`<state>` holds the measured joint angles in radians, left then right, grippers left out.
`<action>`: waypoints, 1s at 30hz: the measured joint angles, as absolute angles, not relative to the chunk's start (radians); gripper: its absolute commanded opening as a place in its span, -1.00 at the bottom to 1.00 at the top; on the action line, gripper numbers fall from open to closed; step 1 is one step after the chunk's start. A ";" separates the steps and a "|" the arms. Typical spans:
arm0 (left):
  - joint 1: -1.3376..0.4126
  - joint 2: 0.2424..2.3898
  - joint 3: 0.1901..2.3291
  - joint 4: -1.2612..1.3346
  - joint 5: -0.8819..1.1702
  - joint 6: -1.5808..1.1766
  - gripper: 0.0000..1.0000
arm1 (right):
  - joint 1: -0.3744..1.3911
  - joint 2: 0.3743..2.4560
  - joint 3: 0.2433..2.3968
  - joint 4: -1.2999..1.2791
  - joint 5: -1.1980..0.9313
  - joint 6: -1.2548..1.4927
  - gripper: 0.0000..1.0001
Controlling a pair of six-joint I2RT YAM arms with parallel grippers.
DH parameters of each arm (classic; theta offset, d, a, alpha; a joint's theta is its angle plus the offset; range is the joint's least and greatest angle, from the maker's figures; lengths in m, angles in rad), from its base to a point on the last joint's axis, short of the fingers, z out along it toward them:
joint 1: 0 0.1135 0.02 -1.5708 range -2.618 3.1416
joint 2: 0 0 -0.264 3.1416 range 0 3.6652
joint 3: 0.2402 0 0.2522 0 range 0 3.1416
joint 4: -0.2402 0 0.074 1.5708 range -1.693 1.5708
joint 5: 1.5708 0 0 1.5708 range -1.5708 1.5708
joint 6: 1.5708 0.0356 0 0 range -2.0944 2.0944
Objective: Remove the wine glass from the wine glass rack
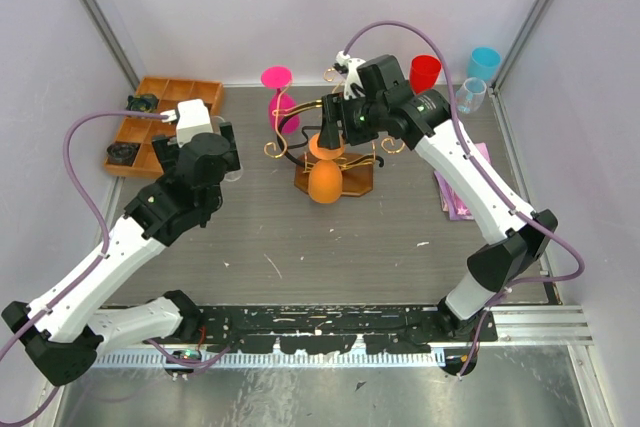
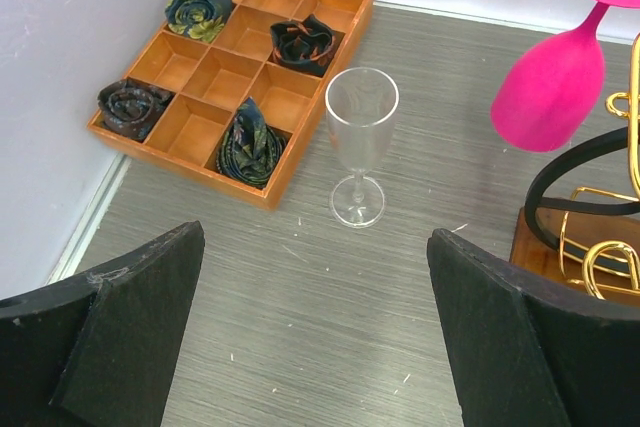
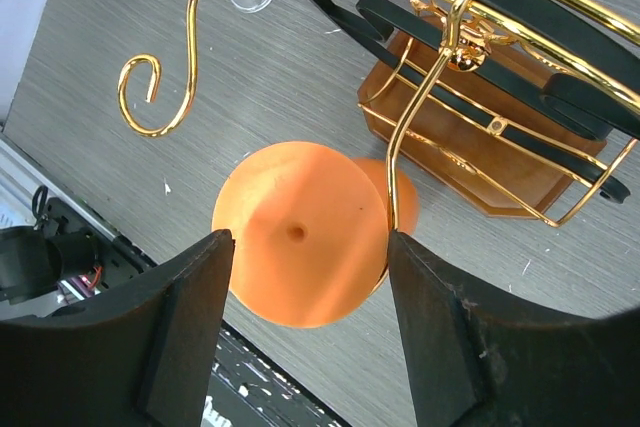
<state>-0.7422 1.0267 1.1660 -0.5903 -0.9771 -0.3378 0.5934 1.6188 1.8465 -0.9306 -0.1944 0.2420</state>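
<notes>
The wine glass rack, gold scrolled wire with a black ring on a brown base, stands mid-table. An orange wine glass hangs from it upside down, its round foot facing the right wrist camera. My right gripper is open, with one jaw close on each side of that foot; the right one sits next to a gold wire. A pink wine glass also hangs upside down at the rack's left. My left gripper hangs wide open and empty, left of the rack.
A clear flute stands upright between the left gripper and a compartmented wooden tray with rolled ties. Red, blue and clear cups stand at the back right. A pink booklet lies under the right arm.
</notes>
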 measured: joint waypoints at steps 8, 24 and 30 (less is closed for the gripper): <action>-0.742 1.028 1.166 -0.591 -0.977 -0.338 0.99 | 0.580 1.619 1.845 -0.931 -0.235 0.242 0.19; -0.742 1.040 1.166 -0.597 -0.978 -0.334 0.99 | 0.524 1.613 1.781 -0.879 -0.437 0.266 -0.15; -0.742 1.047 1.166 -0.598 -0.978 -0.334 0.99 | 0.474 1.570 1.703 -0.834 -0.574 0.296 -0.16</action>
<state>-0.7422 1.0466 1.1656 -0.5976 -0.9775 -0.3336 0.4736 1.5700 1.7027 -0.8337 -0.5743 0.2958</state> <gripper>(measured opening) 0.995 0.426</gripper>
